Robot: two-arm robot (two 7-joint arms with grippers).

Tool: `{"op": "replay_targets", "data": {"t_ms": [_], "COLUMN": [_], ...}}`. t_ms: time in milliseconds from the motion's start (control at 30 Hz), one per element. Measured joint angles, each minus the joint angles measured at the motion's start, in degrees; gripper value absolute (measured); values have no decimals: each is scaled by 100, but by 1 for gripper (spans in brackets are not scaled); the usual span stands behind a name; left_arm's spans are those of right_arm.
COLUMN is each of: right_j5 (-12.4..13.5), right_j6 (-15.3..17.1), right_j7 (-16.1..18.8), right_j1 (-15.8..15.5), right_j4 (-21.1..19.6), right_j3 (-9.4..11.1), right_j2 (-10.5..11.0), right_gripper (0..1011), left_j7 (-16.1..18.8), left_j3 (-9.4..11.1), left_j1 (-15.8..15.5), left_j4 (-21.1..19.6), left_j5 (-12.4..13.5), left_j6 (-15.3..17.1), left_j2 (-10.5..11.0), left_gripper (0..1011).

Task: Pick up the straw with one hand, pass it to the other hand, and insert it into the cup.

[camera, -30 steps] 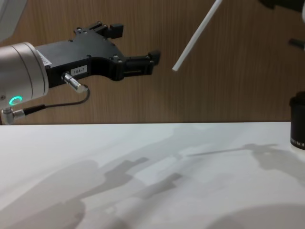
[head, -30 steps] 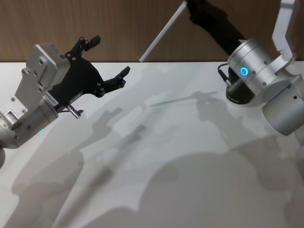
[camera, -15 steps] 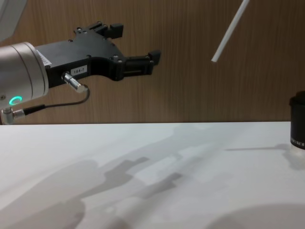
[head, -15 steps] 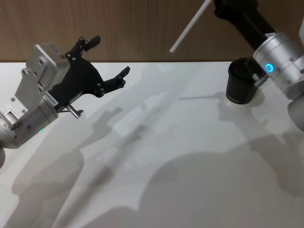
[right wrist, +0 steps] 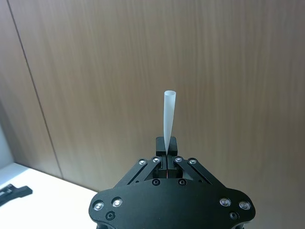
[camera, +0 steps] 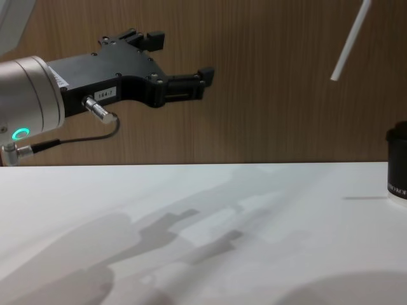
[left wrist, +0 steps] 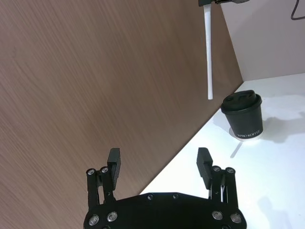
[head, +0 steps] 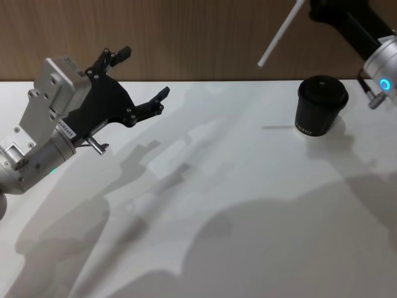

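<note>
The straw is pinched at its near end between the fingers of the right gripper, which are pressed together on it. From that grip the straw hangs down, crosswise to the fingers. In the head view the right gripper is cut off by the upper edge, so the grip itself is hidden there. The straw is seen slanting down from it to a free end in the air.

The cup is stood on the white table below the right gripper. The straw's free end is held higher than the cup's top and off to the side toward the left gripper, not touching it. A lid is seen on the cup; whether there is an opening in it cannot be made out, and the white lettering low on the side can be read in part. In the chest view the straw is cut by the top edge and the cup by the right edge.

The left gripper is held above the table, well apart from the cup, with its fingers spread wide and nothing between them. The straw and the cup are seen far ahead of its fingertips, beside the wooden wall.
</note>
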Motion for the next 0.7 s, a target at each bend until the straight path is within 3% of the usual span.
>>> {"op": "replay_targets", "data": {"t_ms": [700], "right_j5": [-390], "right_j6": [561], "right_j7": [-123], "right_j1": [141], "right_j4": [106], "right_j3": [206], "right_j2": [521], "right_gripper": [7], "left_j7": [0], "left_j3": [0], "left_j1": [0], "left_j4": [0], "left_j5": [0], "left_j6": [0], "left_j2": [0], "left_gripper": [1003]}}
